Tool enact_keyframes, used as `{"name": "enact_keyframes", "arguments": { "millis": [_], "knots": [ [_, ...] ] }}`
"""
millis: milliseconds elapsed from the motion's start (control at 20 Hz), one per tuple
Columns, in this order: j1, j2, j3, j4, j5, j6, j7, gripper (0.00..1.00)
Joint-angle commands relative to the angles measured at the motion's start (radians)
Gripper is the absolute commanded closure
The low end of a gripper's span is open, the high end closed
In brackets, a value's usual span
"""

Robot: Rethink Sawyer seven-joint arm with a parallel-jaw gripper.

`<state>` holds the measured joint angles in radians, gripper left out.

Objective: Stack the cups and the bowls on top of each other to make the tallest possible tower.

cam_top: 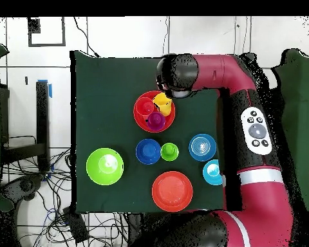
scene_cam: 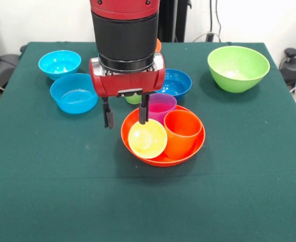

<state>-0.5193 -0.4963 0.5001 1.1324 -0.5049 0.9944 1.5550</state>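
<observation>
The gripper (scene_cam: 126, 115) hung open and empty, one finger just behind the tilted yellow cup (scene_cam: 147, 139). That cup shared the orange bowl (scene_cam: 188, 153) with the orange cup (scene_cam: 182, 132) and purple cup (scene_cam: 160, 106), likely gathered for stacking.

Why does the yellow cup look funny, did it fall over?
Yes, it is tipped. The yellow cup lies on its side in the orange bowl, its mouth facing the front camera, beside the upright orange cup.

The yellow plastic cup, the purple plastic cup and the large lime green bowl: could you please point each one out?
yellow plastic cup (scene_cam: 147, 139), front view, on its tilted open mouth.
purple plastic cup (scene_cam: 160, 106), front view, inside its rim.
large lime green bowl (scene_cam: 248, 75), front view, on its outer wall.
</observation>
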Motion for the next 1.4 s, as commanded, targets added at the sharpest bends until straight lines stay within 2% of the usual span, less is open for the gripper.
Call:
{"name": "enact_keyframes", "arguments": {
  "millis": [50,200,400,1400],
  "knots": [
    [-0.019,0.029,0.023,0.001,-0.07,0.031,-0.273,0.0],
    [-0.032,0.019,0.04,0.018,-0.065,-0.017,-0.276,0.0],
    [-0.027,0.023,0.042,0.007,-0.067,-0.01,-0.273,0.0],
    [-0.023,-0.009,0.069,0.06,-0.072,-0.133,-0.234,0.0]
  ]
}}
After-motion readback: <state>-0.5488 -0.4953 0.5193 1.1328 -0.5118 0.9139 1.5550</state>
